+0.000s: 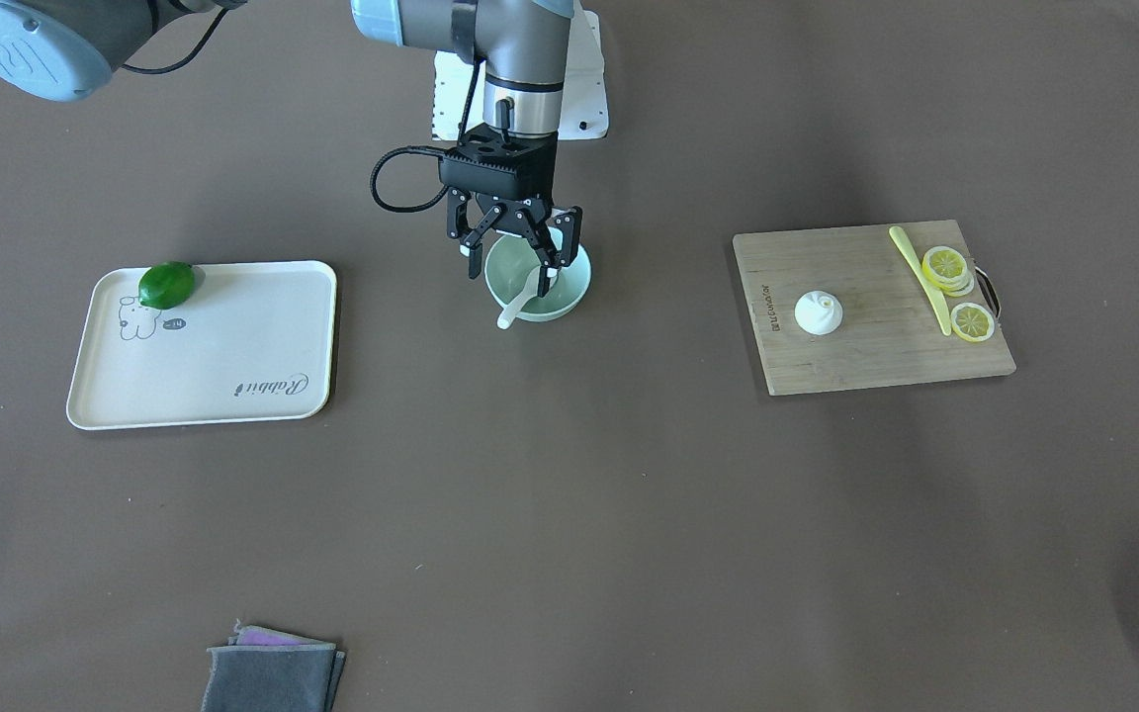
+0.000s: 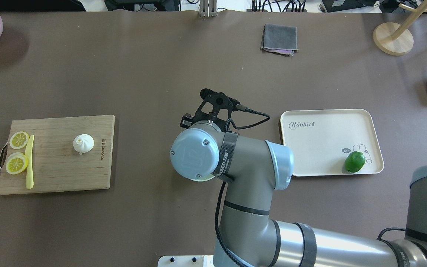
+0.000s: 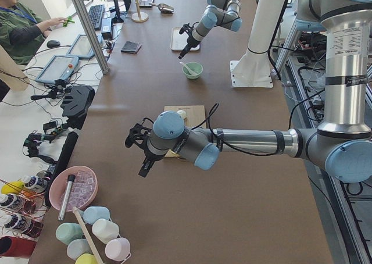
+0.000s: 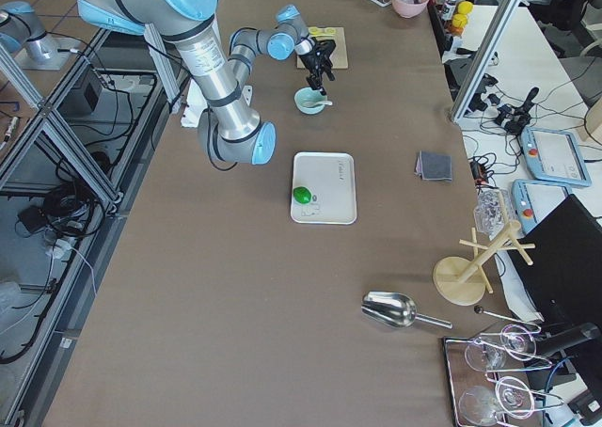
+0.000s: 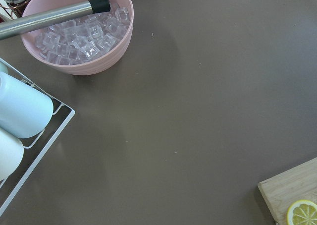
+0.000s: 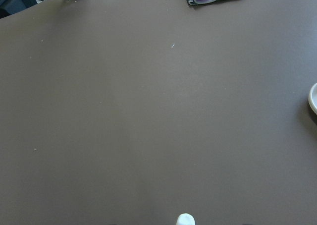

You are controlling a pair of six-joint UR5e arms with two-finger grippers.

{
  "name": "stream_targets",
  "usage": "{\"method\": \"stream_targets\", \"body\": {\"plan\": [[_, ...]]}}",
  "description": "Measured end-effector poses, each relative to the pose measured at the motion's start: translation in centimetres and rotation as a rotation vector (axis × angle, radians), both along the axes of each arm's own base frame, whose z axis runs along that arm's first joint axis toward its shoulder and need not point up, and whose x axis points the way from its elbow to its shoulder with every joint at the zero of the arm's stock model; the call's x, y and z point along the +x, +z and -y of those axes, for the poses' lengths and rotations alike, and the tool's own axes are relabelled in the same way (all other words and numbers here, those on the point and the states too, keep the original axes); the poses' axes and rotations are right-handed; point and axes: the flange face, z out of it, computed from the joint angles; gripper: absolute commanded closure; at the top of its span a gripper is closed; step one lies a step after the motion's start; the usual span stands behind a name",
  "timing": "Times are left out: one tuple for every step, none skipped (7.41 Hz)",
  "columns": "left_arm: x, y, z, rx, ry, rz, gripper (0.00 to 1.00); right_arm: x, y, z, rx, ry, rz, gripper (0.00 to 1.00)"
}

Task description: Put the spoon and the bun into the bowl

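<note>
The mint-green bowl (image 1: pixel 574 289) stands near the table's middle. The white spoon (image 1: pixel 520 299) lies in it, scoop inside, handle poking over the near rim. My right gripper (image 1: pixel 515 263) hangs open just above the bowl, its fingers apart on either side of the spoon and not gripping it. The spoon's handle tip (image 6: pixel 185 219) shows at the bottom of the right wrist view. The white bun (image 1: pixel 818 312) sits on the wooden cutting board (image 1: pixel 866 356), also in the overhead view (image 2: pixel 83 143). My left gripper (image 3: pixel 142 153) hovers beyond the board; it is open.
A yellow knife (image 1: pixel 920 277) and lemon slices (image 1: pixel 971 321) lie on the board. A cream tray (image 1: pixel 233 376) holds a lime (image 1: pixel 166 284). A folded grey cloth (image 1: pixel 273 667) lies at the far edge. A pink bowl of ice (image 5: pixel 79 36) stands near the left gripper.
</note>
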Motion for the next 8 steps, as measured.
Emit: {"method": "stream_targets", "body": {"plan": [[1.4,-0.6,0.3,-0.016,0.003,-0.014,0.02,3.1,0.8,1.7,0.009,-0.071,-0.017,0.00],[3.5,-1.9,0.6,-0.046,-0.009,-0.046,0.01,7.0,2.3,3.5,0.022,-0.159,-0.037,0.00],[6.0,-3.5,0.5,-0.074,-0.027,-0.090,0.01,11.7,4.4,5.5,0.039,-0.253,-0.062,0.00],[8.8,-4.9,0.4,-0.099,-0.033,-0.133,0.01,17.0,6.9,7.5,0.056,-0.347,-0.089,0.00],[11.7,-6.5,0.0,-0.119,-0.032,-0.163,0.01,22.4,9.5,9.3,0.070,-0.437,-0.106,0.00],[15.1,-8.8,-0.7,-0.139,-0.041,-0.182,0.01,27.7,12.3,10.9,0.085,-0.518,-0.108,0.00],[19.0,-11.1,-1.8,-0.165,-0.055,-0.198,0.01,32.6,15.6,11.9,0.108,-0.579,-0.101,0.00],[23.3,-13.1,-2.9,-0.189,-0.069,-0.209,0.01,36.7,18.9,12.2,0.127,-0.622,-0.098,0.00]]}}
